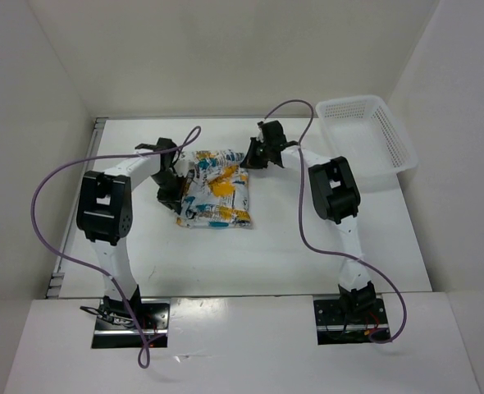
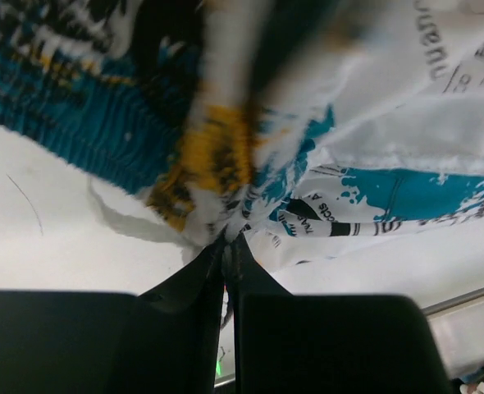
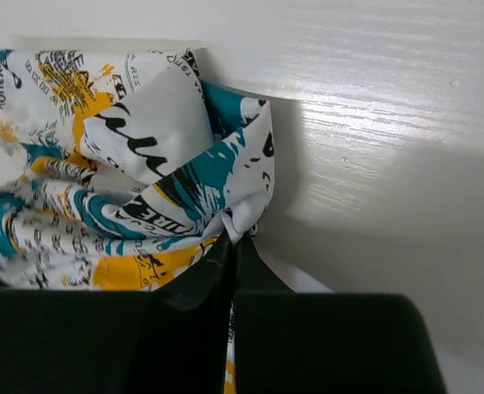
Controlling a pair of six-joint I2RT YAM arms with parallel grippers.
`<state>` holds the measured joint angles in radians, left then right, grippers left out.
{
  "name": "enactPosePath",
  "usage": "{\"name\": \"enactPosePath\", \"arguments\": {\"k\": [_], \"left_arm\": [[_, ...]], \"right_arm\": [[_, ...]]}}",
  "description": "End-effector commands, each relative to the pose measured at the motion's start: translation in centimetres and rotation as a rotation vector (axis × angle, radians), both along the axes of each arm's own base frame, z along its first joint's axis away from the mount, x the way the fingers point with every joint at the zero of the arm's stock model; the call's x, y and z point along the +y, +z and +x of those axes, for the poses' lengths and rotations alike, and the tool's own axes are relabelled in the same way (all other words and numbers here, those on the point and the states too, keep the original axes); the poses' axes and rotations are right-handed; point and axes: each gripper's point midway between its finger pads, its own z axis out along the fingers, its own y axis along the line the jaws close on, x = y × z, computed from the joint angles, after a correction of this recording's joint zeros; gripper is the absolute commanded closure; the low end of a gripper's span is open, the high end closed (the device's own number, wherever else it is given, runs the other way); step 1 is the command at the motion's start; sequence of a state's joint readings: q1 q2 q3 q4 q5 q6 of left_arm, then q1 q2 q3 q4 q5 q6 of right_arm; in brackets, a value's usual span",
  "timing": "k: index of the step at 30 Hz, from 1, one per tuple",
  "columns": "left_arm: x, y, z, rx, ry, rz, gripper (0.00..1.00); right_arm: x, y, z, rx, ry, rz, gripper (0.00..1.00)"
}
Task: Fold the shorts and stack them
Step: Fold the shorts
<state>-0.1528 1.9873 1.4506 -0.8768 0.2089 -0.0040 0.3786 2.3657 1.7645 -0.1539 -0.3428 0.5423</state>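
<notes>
The shorts (image 1: 215, 190), white with teal, yellow-orange and black print, lie bunched on the table between my two grippers. My left gripper (image 1: 175, 182) is at their left edge and is shut on a pinch of the fabric (image 2: 226, 222). My right gripper (image 1: 250, 156) is at their far right corner and is shut on a fold of the cloth (image 3: 240, 226). In the left wrist view the fabric hangs lifted above the table. In the right wrist view the shorts (image 3: 119, 189) spread to the left of the fingers.
A white plastic lattice basket (image 1: 365, 139) stands at the far right of the table (image 1: 308, 246). White walls close in the back and both sides. Purple cables loop from both arms over the table.
</notes>
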Motion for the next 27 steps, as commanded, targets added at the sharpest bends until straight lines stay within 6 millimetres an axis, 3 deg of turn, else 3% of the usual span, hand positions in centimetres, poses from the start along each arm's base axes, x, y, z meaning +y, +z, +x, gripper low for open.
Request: {"name": "enactPosePath", "arguments": {"k": [1, 2, 6, 8, 9, 10, 11, 12, 15, 17, 19, 20, 21, 22, 23, 24, 26, 27], "left_arm": [[0.9, 1.0, -2.1, 0.024, 0.014, 0.001, 0.89], [0.9, 1.1, -2.3, 0.024, 0.014, 0.001, 0.89], [1.0, 0.9, -2.6, 0.034, 0.014, 0.002, 0.88], [0.7, 1.1, -2.1, 0.023, 0.013, -0.010, 0.77], [0.5, 1.8, -1.5, 0.008, 0.012, -0.021, 0.71], [0.4, 1.7, -1.2, 0.005, 0.012, -0.022, 0.58], [0.2, 2.1, -1.0, 0.001, 0.011, -0.032, 0.54], [0.2, 2.4, -0.6, -0.012, 0.011, -0.034, 0.50], [-0.1, 4.9, 1.4, -0.096, 0.009, -0.045, 0.39], [-0.4, 7.4, 3.4, -0.184, 0.008, -0.058, 0.33], [-0.5, 9.3, 4.7, -0.245, 0.007, -0.066, 0.24], [-0.8, 10.6, 6.2, -0.309, 0.006, -0.075, 0.23], [-0.8, 11.3, 6.9, -0.340, 0.005, -0.080, 0.23], [-0.8, 10.7, 7.9, -0.348, 0.008, -0.072, 0.21], [-0.7, 10.5, 8.7, -0.360, 0.011, -0.060, 0.21], [-0.8, 9.4, 9.4, -0.350, 0.011, -0.058, 0.21], [-0.4, 8.6, 11.2, -0.385, 0.022, -0.028, 0.21], [-0.3, 7.2, 11.8, -0.367, 0.024, -0.016, 0.21]], "right_arm": [[-1.5, 1.5, 3.0, -0.087, -0.078, -0.058, 1.00], [-1.4, 2.6, 3.4, -0.113, -0.074, -0.054, 1.00], [-1.7, 3.1, 3.8, -0.131, -0.060, -0.051, 1.00], [-1.0, 3.8, 3.4, -0.138, -0.025, -0.015, 0.99], [-0.7, 3.8, 3.2, -0.134, -0.011, -0.004, 0.89], [-0.4, 4.4, 2.7, -0.130, 0.013, 0.017, 0.74], [-0.2, 5.1, 2.5, -0.150, 0.034, 0.026, 0.45], [0.0, 5.7, 2.4, -0.162, 0.055, 0.033, 0.38], [0.4, 8.1, 1.7, -0.223, 0.133, 0.043, 0.27], [-0.1, 10.5, 1.3, -0.268, 0.169, 0.053, 0.27], [-1.3, 10.6, 0.4, -0.259, 0.189, 0.044, 0.27], [-1.5, 11.9, -0.2, -0.299, 0.227, 0.028, 0.27], [-2.0, 10.5, -1.8, -0.254, 0.251, 0.008, 0.29], [-2.4, 9.9, -2.7, -0.242, 0.268, -0.012, 0.30], [-2.7, 10.5, -3.8, -0.264, 0.307, -0.029, 0.31], [-3.4, 7.9, -6.1, -0.188, 0.331, -0.046, 0.31], [-4.4, 6.6, -8.4, -0.163, 0.366, -0.078, 0.33], [-4.9, 4.6, -10.5, -0.109, 0.392, -0.080, 0.34]]}}
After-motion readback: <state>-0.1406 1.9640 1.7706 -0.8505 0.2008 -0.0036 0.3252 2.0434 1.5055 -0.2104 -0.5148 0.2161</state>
